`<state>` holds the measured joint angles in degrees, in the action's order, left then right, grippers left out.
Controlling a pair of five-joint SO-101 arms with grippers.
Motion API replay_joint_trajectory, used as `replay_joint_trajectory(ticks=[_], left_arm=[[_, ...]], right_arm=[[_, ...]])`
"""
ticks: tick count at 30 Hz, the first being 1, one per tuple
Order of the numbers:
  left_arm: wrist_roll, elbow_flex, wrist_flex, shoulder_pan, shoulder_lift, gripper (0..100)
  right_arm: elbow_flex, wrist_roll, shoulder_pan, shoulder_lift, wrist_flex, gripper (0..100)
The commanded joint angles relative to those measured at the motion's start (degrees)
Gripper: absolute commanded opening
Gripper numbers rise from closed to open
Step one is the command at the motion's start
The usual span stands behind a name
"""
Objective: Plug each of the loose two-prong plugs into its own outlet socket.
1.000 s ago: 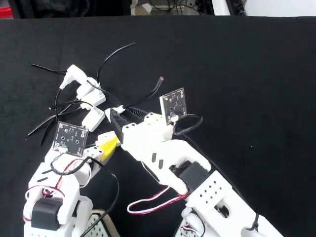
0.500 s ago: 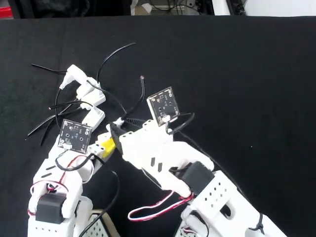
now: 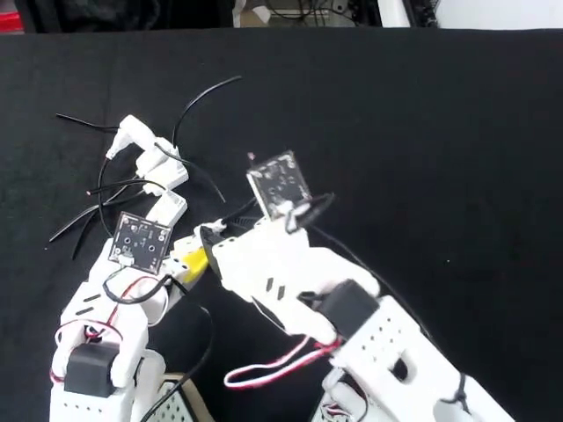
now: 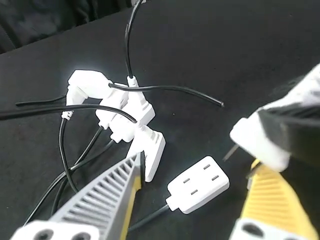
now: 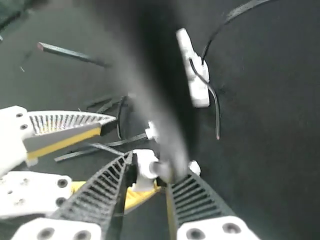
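Swinging toward 10 o'clock, the right arm's wrist has carried its camera board (image 3: 280, 183) nearer the tangle of cords. The loose cord end (image 3: 252, 158) beside the board has travelled with it. The left arm's wrist has edged slightly toward 3 o'clock.

The right gripper (image 5: 151, 171) pinches a white plug (image 4: 256, 142) between its dark ribbed fingers. The plug has a short, rounded block body, and two thin bare metal prongs stick out of one end. The prongs angle down toward the outlet socket (image 4: 197, 185) and stop short of it, so plug and socket are near but apart.

The socket is a white oblong block lying flat on the black table (image 3: 422, 132). Its upper face shows two pairs of slots. Its long axis runs across the gap between the left fingers, and its cord leaves the short end nearer the grey ribbed finger.

The left gripper (image 4: 196, 164) stands spread wide over the socket, one finger on each side, touching nothing.

In the high view the right arm enters from 5 o'clock and reaches toward 10 o'clock, while the left arm rises from 7 o'clock. Both grippers meet at about 8 o'clock from the table's centre. A cluster of white plugs (image 3: 154, 163) with black cords (image 3: 202, 97) lies just past them toward 10 o'clock.
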<state>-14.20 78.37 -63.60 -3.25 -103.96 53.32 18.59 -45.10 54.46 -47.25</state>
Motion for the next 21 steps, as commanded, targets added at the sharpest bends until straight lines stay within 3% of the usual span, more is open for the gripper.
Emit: replay_joint_trajectory(ticks=[1, 7, 11, 15, 21], left_arm=[[-0.35, -0.13, 1.49, 0.04, -0.35, 33], [-0.44, -0.13, 1.58, 2.42, -0.26, 33], [-4.57, -0.31, 1.41, 6.37, -0.26, 33], [-7.82, -0.75, -2.29, 13.58, -0.26, 33], [-8.00, -0.13, -6.86, 28.88, -0.35, 33]], right_arm=[[-4.88, -1.67, -0.97, -5.85, -1.49, 1.2], [-8.31, -1.76, -0.70, -12.79, -1.85, 1.2], [-8.13, -1.85, -0.26, -13.32, -1.58, 1.2], [-7.25, -1.93, 3.60, -14.81, -0.09, 1.2], [-4.79, -1.76, 4.57, -28.26, 10.55, 1.2]])
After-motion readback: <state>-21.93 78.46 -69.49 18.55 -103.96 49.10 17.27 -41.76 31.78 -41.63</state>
